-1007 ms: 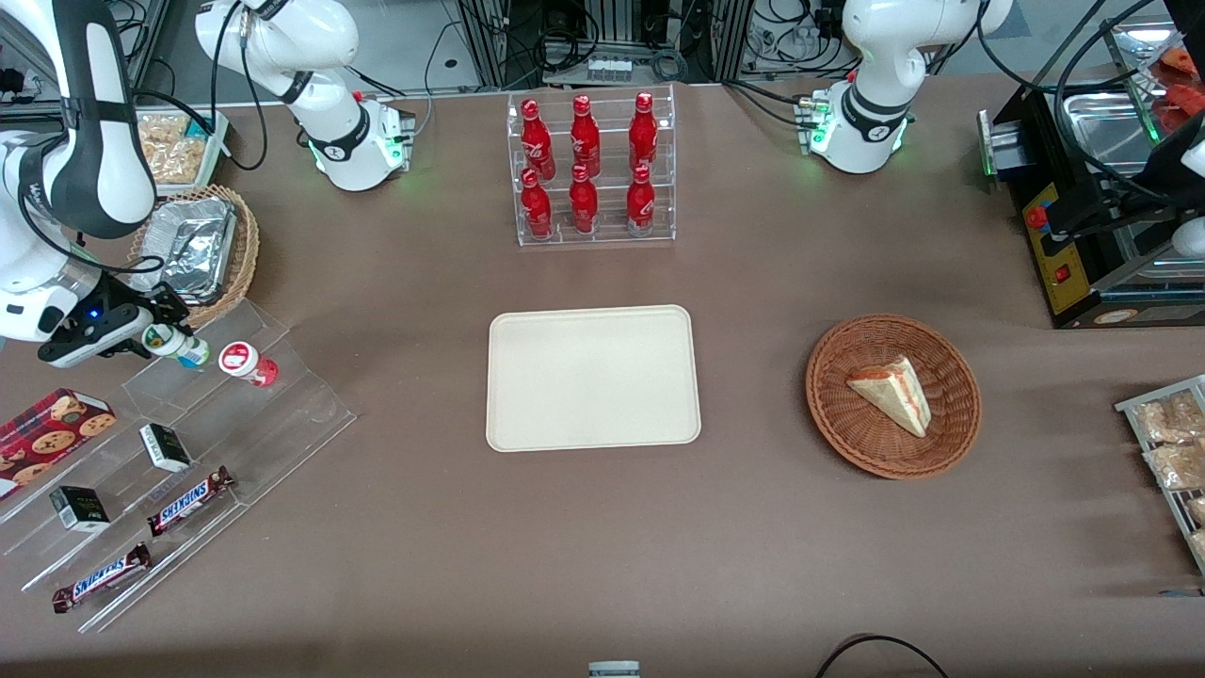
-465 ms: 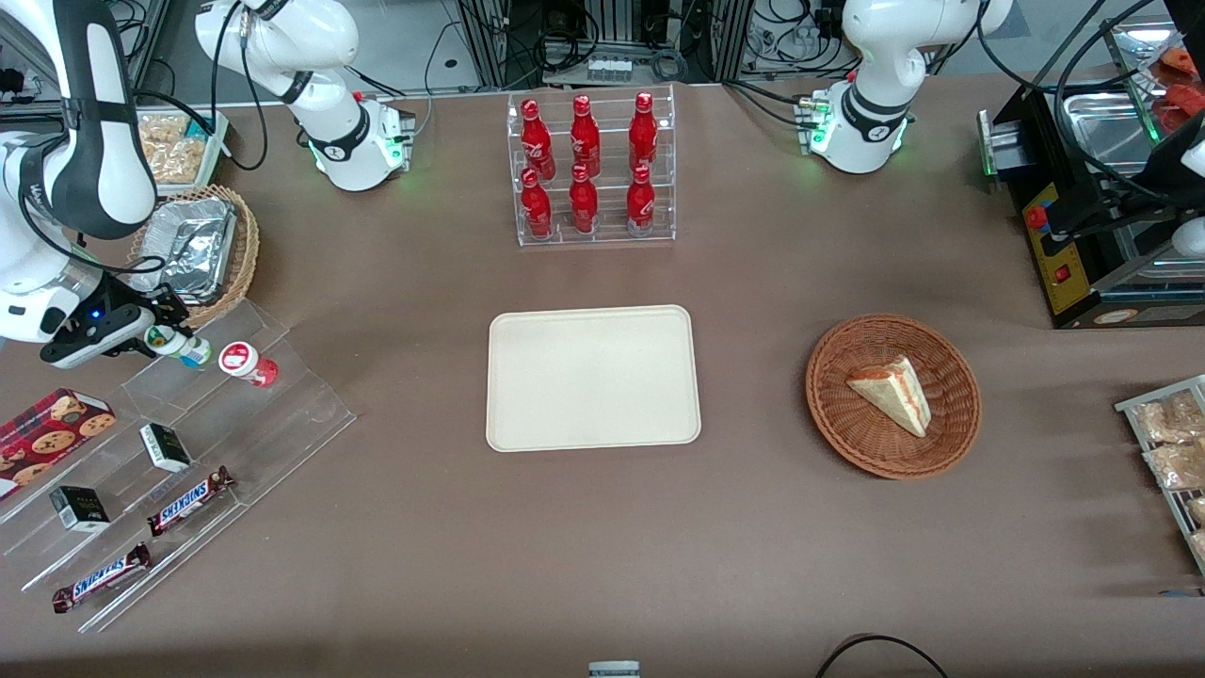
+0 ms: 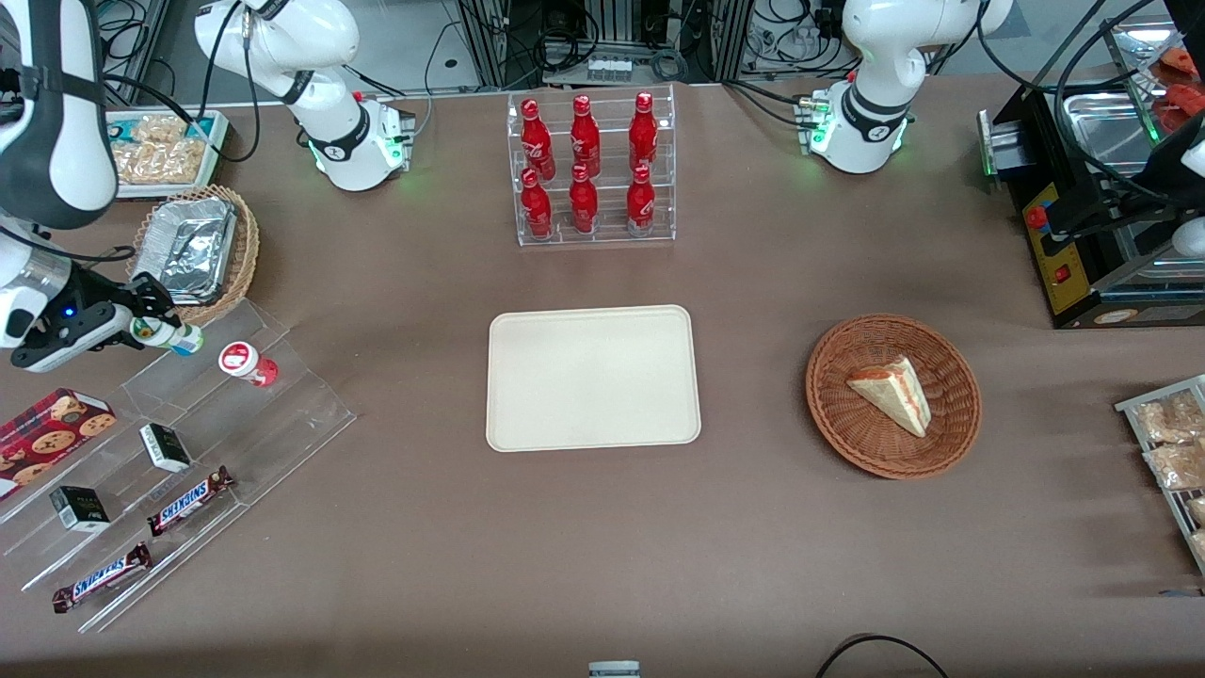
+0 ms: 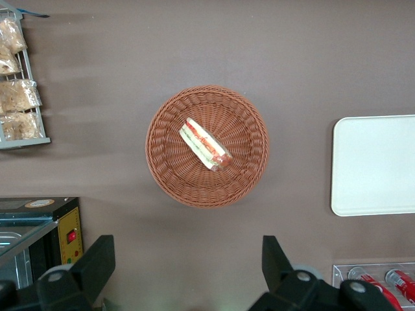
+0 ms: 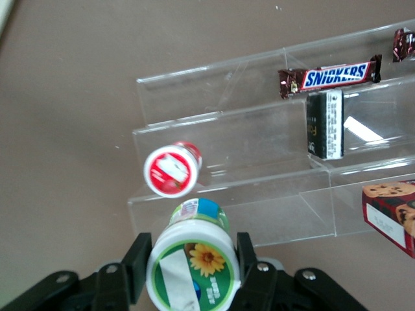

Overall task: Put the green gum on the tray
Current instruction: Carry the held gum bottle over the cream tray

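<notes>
My right gripper (image 3: 151,330) is shut on the green gum (image 3: 168,335), a small white bottle with a green-rimmed lid and green-blue label. It holds the bottle lifted above the top step of the clear acrylic riser (image 3: 202,414), at the working arm's end of the table. In the right wrist view the green gum (image 5: 192,265) sits between the fingers (image 5: 138,259), lid toward the camera. The cream-beige tray (image 3: 593,378) lies flat at the table's middle, bare; it also shows in the left wrist view (image 4: 376,165).
The red-lidded gum bottle (image 3: 247,363) stands on the riser beside the gripper, with two Snickers bars (image 3: 188,500) and two small dark boxes (image 3: 165,446) on lower steps, and a cookie box (image 3: 52,426) on the top step. A foil tray in a wicker basket (image 3: 193,250), a rack of red bottles (image 3: 588,169) and a sandwich basket (image 3: 892,395) stand elsewhere.
The gripper has risen with the green gum. The red-lidded bottle has stayed put.
</notes>
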You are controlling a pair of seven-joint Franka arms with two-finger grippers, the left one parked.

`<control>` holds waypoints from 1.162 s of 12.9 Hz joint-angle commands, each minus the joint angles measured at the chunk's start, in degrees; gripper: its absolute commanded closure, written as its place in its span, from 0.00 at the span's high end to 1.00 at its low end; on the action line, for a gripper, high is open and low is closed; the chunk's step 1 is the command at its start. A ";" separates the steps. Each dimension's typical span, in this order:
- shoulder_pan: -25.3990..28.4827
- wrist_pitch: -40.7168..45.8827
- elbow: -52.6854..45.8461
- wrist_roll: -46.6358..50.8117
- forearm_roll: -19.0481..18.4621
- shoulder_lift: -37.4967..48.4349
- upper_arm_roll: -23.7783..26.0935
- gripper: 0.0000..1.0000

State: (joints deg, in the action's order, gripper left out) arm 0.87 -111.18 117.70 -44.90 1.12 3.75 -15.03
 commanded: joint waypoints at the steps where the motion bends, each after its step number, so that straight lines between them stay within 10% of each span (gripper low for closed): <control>1: 3.77 7.19 -7.64 6.73 0.64 -2.87 -0.26 0.00; 15: 35.93 13.45 -21.98 58.75 4.51 -11.47 -0.17 0.00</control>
State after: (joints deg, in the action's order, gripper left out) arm 33.47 -99.07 99.66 7.74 4.53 -4.14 -14.49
